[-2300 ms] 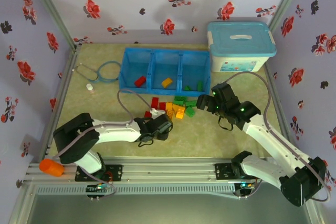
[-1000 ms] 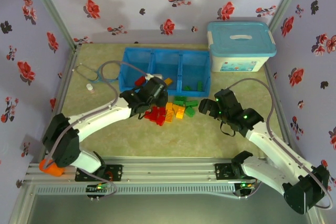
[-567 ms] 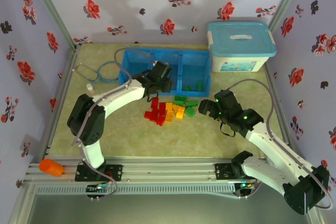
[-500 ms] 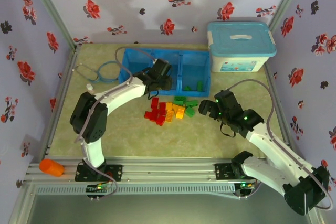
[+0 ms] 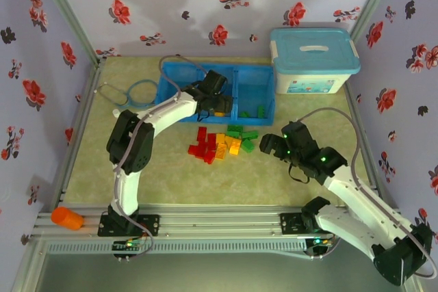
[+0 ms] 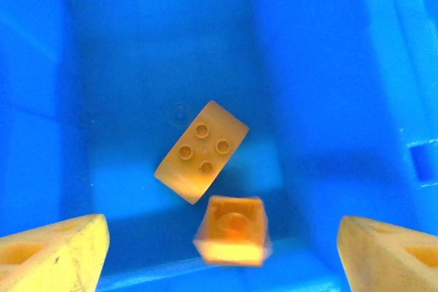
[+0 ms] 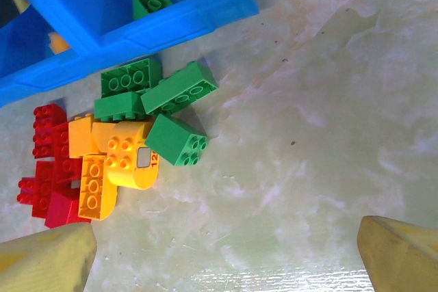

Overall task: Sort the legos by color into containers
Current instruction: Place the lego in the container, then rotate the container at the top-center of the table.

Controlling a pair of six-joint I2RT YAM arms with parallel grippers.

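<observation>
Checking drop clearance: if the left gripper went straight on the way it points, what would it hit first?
Probably the small orange brick, blurred, just beyond the left gripper in the tray's middle compartment; depth is unclear.

**Materials and finishes.**
- Tray [image 6: 308, 66]: translucent blue plastic, smooth and glossy, with soft highlights on its walls.
- Orange bricks [image 6: 201, 150] inside it, plus green bricks [image 7: 179, 87] and red bricks [image 7: 48, 135] at centre left of the right wrist view: hard moulded plastic, smooth, semi-gloss.
- Worktop [image 7: 328, 121]: pale marbled sheet, smooth, with a dull sheen.
- Left claw [image 6: 222, 218] and right claw [image 7: 226, 223]: fingers [image 6: 55, 251] of matt yellow plastic, faintly grainy.
- Lower edge of the top view: ribbed bare-metal rail [image 5: 219, 227].
- Arm shells [image 5: 168, 111]: glossy white plastic.
- Upper right of the top view: bin [image 5: 308, 83] of smooth white plastic, with a light-blue lid [image 5: 313, 49].
</observation>
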